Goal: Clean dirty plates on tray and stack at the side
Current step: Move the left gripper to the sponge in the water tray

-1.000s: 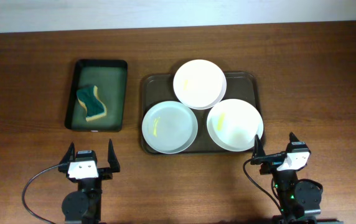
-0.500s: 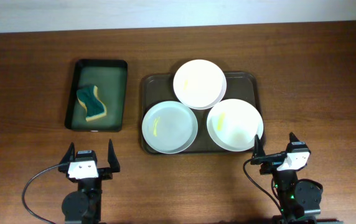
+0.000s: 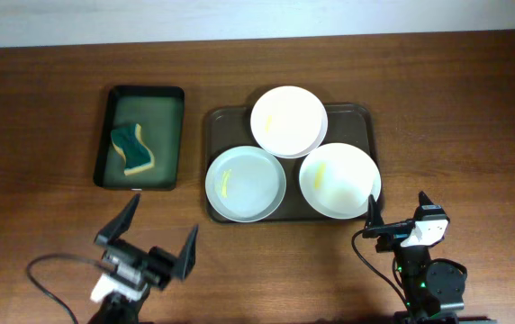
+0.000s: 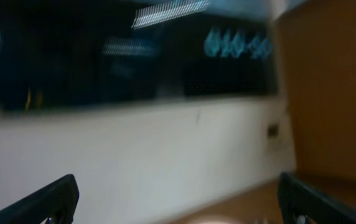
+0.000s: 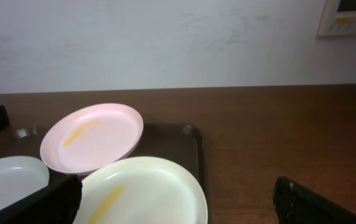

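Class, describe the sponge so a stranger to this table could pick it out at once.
Start at the wooden table, then find the small dark green tray left of the big brown tray. Inside lies the sponge: wavy, green over yellow, unlike the round white plates nearby.

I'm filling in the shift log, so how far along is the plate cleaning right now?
Done: nothing. All three plates lie on the tray with yellow smears, and no stack stands beside it. In hand: nothing. The left gripper and right gripper are open and empty. Left: fetch the sponge from the green tray, wipe each plate, stack them.
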Robot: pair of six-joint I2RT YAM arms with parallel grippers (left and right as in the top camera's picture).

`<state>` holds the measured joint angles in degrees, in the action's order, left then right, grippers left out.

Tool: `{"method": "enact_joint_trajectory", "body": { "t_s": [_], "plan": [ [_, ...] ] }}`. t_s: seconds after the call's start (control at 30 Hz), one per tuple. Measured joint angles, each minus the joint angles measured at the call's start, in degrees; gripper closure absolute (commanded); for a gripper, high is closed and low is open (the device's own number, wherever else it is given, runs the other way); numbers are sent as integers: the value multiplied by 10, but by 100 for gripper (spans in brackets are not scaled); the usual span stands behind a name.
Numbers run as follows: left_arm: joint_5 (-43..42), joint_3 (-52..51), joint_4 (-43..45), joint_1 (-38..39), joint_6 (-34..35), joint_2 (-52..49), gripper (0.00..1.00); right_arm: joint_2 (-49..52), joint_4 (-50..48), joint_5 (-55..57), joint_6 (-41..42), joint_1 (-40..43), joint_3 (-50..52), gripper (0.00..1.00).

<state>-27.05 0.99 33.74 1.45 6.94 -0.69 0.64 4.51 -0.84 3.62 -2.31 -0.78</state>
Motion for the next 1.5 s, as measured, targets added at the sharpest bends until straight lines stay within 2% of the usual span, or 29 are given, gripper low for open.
{"method": "enact_joint_trajectory", "body": {
  "t_s": [0.1,0.2,0.27,0.3,0.33,0.37,0.53,0.77,0.93,1.03,1.17,1.4,1.5],
  "plan": [
    [-20,31,-10,0,-19,0,1,0,0,0,0,0,0,2],
    [-8,116,-152,0,-73,-26,1,0,0,0,0,0,0,2],
    [25,210,-298,1,-109,-73,1,0,0,0,0,0,0,2],
    [47,267,-373,0,-122,-111,0,0,0,0,0,0,0,2],
    [63,304,-409,0,-131,-141,1,0,0,0,0,0,0,2],
    [82,365,-492,0,-138,-186,1,0,0,0,0,0,0,2],
    [110,576,-710,0,-158,-391,1,0,0,0,0,0,0,2],
    [127,687,-761,0,-148,-574,1,0,0,0,0,0,0,2],
    [209,879,-940,0,-118,-742,1,0,0,0,0,0,0,2],
    [229,940,-980,0,-114,-830,1,0,0,0,0,0,0,2],
    [251,946,-979,0,-92,-907,1,0,0,0,0,0,0,2],
    [296,966,-947,-41,49,-991,1,0,0,0,0,0,0,2],
    [303,972,-911,-71,78,-1014,1,0,0,0,0,0,0,2]
  ]
}}
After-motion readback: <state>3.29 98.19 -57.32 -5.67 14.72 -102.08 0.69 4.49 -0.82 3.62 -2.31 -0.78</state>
